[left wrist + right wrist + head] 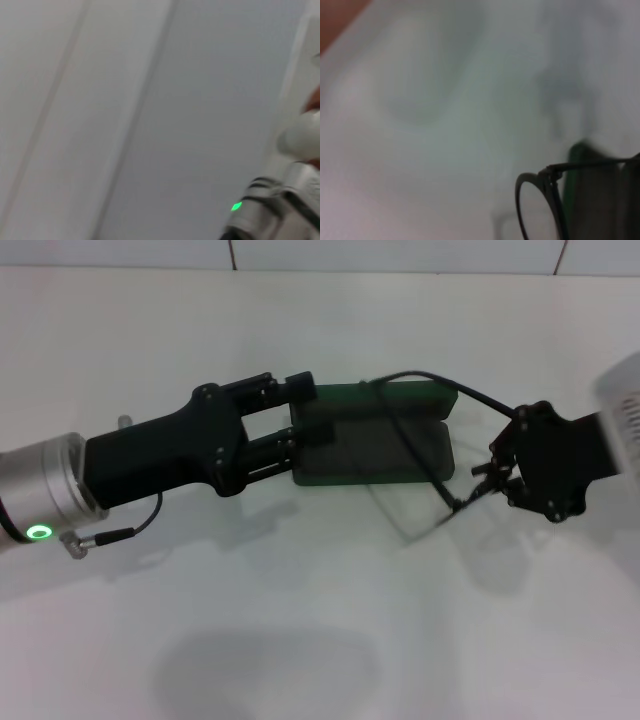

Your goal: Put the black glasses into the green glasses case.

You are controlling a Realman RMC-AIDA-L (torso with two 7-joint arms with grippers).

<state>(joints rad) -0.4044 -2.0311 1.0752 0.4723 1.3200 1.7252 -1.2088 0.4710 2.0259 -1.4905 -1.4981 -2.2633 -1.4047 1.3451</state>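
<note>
- From the head view, the dark green oblong hard-shell glasses case [375,435] lies open on the white bench [300,640]. The left gripper [296,420] reaches in level from the left, and its jaws stand part open above the case's left end
- The thin black wire-frame glasses [425,440] hang over the right part of the case. One temple arcs across the lid and the front tilts down toward the bench just beside the case's right corner. The right gripper [488,475] comes in from the right with its jaws narrow, pinched on the frame's end
- I'd say the step in hand is bringing both grippers together at the glasses. The glasses are above the case but not yet lying in it. The next move calls for the left gripper to move right and take hold of them
- The left wrist view shows only pale surfaces and a silver arm section with a green light [236,206]. No task thing is visible
- In the right wrist view a round lens rim of the glasses [537,205] shows close, with the green case [580,190] just behind it
</note>
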